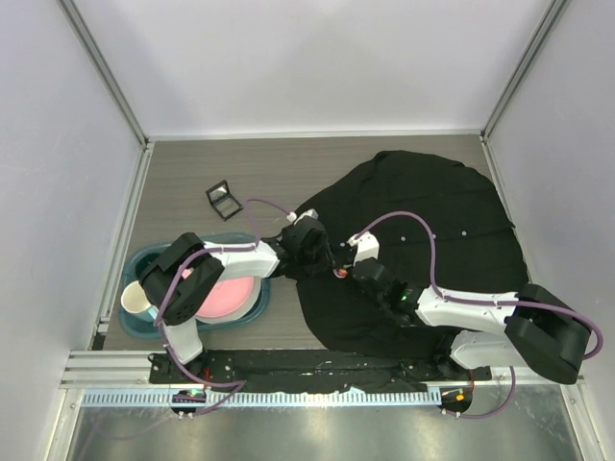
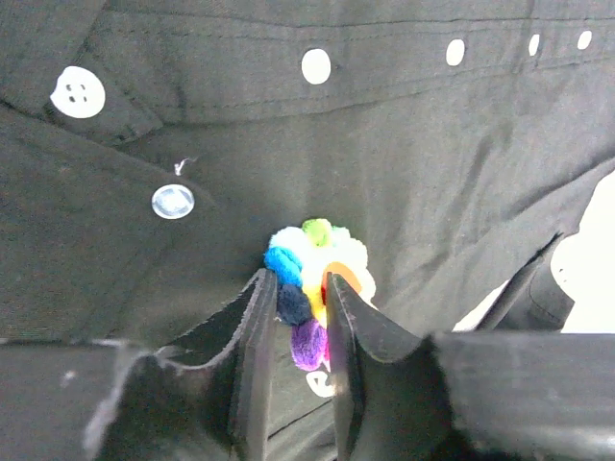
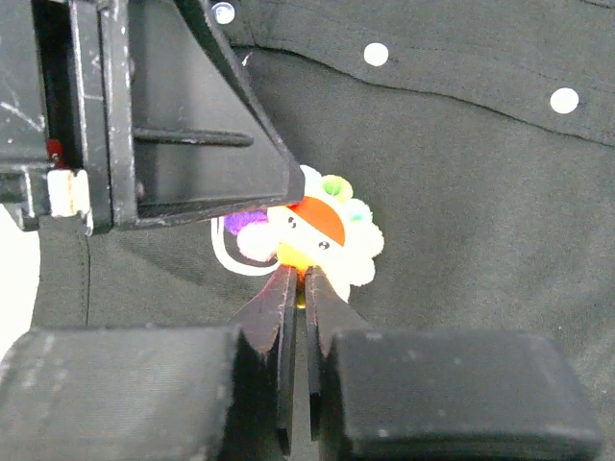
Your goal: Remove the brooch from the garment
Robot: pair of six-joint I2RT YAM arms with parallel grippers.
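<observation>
The garment [image 1: 432, 230] is a black shirt, spread mostly flat at the table's right centre. Its white buttons [image 2: 315, 65] run along the placket. The brooch [image 1: 339, 273] is a small flower with coloured petals, pinned on the garment's left part. In the left wrist view the brooch [image 2: 312, 259] sits between my left gripper's [image 2: 296, 286] tips, which press its navy and purple petals. My left gripper [image 1: 325, 259] comes from the left. My right gripper [image 3: 298, 277] is nearly closed on the yellow lower edge of the brooch [image 3: 327, 235]. It [image 1: 352, 274] comes from the right.
A teal tub [image 1: 144, 261] with a pink plate [image 1: 231, 293] sits at the near left under the left arm. A cream cup [image 1: 135, 301] stands at its left edge. A small black frame [image 1: 223, 199] stands behind. Metal rails and white walls close in the table.
</observation>
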